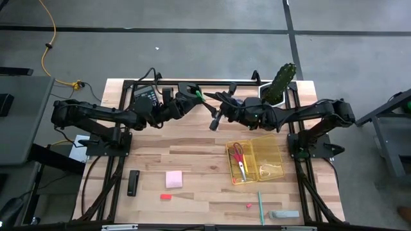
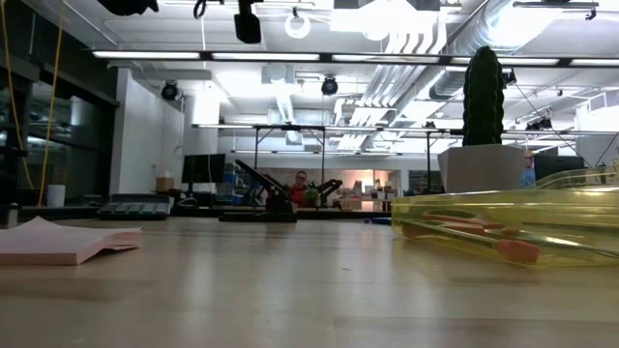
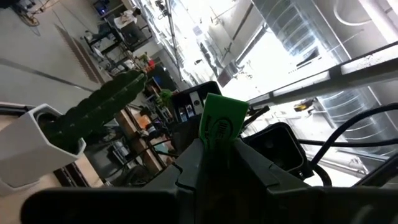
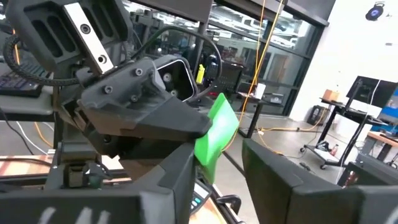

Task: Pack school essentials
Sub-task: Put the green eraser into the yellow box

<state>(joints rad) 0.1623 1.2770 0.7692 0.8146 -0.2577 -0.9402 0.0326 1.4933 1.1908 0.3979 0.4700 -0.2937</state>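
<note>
Wooden table (image 1: 192, 147), yellow tray (image 1: 268, 154), pink sticky pad (image 1: 174, 179), potted cactus (image 1: 280, 82), teal pen (image 1: 261, 206)

Beyond my claw, long ceiling lights (image 2: 290, 55) and silver ducts (image 2: 426, 48) run overhead. Grey floor (image 1: 192, 58) surrounds my wooden table (image 1: 192, 151); cluttered desks (image 2: 145, 207) stand far behind.

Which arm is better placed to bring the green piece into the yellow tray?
Probably right. The left gripper holds the green piece, but the yellow tray lies on the right arm's side, and the open right gripper faces the piece closely.
</note>
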